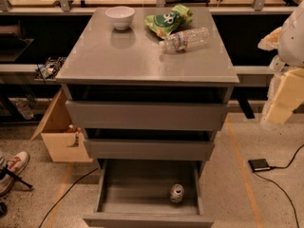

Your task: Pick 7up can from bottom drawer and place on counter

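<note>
The 7up can [177,193] stands upright in the open bottom drawer [118,196], near its front right corner, silver top showing. The counter [133,56] is the glossy grey cabinet top. My gripper [280,103] is a pale cream shape at the frame's right edge. It hangs beside the counter's right side, higher than the counter top, high above and to the right of the can. It holds nothing that I can see.
On the counter are a white bowl [120,17], a green snack bag [168,20] and a lying water bottle [186,39]. The two upper drawers [142,115] stick out slightly. A cardboard box [59,137] and a shoe [14,167] are left. A black device with cable [259,165] lies right.
</note>
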Controlling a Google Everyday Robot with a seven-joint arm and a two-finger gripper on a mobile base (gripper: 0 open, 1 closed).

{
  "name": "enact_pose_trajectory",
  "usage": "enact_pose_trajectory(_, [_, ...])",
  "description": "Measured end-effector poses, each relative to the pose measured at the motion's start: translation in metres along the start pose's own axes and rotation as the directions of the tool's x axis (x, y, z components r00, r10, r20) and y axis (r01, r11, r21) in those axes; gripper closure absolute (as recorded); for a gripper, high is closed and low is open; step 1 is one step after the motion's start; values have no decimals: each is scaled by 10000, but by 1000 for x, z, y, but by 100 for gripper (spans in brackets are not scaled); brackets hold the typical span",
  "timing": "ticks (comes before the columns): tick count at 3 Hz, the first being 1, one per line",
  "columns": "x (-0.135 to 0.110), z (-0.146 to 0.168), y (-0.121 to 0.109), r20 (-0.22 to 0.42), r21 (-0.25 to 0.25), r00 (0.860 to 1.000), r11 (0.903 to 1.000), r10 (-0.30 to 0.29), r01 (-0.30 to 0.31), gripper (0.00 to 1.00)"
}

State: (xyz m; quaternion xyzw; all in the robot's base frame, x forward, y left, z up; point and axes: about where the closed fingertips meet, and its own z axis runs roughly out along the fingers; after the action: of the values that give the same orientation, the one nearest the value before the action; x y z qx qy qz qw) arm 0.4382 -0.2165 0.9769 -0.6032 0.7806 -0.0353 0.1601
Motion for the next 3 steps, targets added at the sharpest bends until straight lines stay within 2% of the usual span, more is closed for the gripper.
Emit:
enact_pose_trajectory(1, [0,0,0,1,2,10000,10000,0,0,0])
enact_pose_trajectory(2, [12,29,7,434,-437,9975,9976,556,-537,0])
enact_pose_trajectory(3, [38,98,28,1498,-1288,9720,9783,1808,-1622,0])
